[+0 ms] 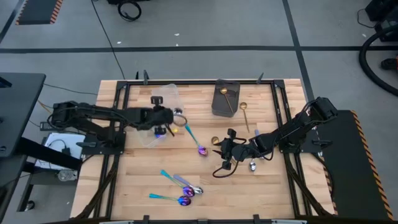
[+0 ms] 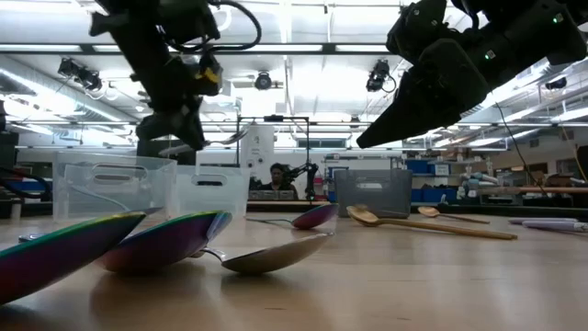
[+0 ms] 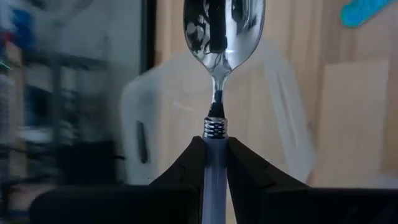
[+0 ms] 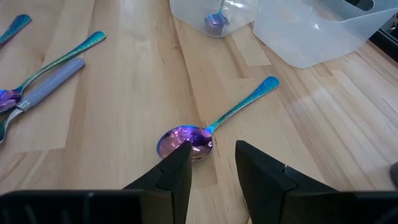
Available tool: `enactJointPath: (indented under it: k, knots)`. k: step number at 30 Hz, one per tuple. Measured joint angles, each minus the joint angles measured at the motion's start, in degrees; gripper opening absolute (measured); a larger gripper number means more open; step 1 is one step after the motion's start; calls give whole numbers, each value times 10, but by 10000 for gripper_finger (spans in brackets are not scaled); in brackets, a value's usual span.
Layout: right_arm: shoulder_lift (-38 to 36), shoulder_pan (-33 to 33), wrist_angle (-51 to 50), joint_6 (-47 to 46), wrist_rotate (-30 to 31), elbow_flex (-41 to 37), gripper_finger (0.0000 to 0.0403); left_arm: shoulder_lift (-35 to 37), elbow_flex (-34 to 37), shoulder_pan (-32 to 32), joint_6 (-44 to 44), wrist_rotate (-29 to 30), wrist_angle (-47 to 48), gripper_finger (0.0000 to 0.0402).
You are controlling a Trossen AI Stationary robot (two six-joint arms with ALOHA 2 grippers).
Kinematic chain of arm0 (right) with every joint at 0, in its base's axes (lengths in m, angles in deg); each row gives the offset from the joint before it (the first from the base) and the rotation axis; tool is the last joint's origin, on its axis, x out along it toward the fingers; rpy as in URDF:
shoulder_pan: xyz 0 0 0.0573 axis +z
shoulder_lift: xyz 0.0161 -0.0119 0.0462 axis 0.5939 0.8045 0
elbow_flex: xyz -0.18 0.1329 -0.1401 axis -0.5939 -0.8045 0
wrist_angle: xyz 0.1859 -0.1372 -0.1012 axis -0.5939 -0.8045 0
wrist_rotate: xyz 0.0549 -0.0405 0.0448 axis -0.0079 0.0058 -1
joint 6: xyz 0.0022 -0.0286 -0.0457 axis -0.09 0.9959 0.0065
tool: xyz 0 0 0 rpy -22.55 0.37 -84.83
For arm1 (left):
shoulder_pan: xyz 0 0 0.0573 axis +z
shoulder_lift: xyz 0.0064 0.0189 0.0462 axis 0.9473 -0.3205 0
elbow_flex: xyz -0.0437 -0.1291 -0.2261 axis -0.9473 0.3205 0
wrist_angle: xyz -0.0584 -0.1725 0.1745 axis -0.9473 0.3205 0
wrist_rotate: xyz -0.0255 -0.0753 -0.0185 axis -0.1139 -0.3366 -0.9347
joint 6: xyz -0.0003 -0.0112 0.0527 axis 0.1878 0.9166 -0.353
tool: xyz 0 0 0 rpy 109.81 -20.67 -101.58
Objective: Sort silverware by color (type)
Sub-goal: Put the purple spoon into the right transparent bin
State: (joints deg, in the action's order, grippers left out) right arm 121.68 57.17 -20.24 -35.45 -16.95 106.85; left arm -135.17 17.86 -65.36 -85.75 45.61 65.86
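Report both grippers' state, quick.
Left gripper: shut on a silver spoon by its lilac handle.
Right gripper: open, empty, over an iridescent spoon.

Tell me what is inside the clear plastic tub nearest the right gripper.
The right wrist view shows one spoon's purple-blue bowl inside the clear plastic tub. Its handle is hard to follow through the wall, and the tub's upper part is out of frame.

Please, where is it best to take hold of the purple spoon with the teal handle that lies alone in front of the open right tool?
Probably the slim teal handle just behind the bowl of the iridescent spoon, coming straight down from above. It lies flat on the table, and the bowl is rounded and likely slippery. The right tool stands open beside that bowl.
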Motion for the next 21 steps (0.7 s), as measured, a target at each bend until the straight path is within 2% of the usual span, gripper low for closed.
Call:
enactJointPath:
  k: [3, 10, 16, 21]
  knots:
    - [0, 0, 0, 0, 0, 0, 133, 2, 0, 47, 34, -63, -25, 50]
    - [0, 0, 3, -2, -1, 0, 133, 3, 0, 131, 126, -167, -65, 50]
    - [0, 0, 3, -2, -1, 0, 133, 3, 0, 193, 232, -240, -76, 50]
    - [0, 1, -11, -5, -4, 0, 133, 3, 0, 225, 288, -271, -76, 50]
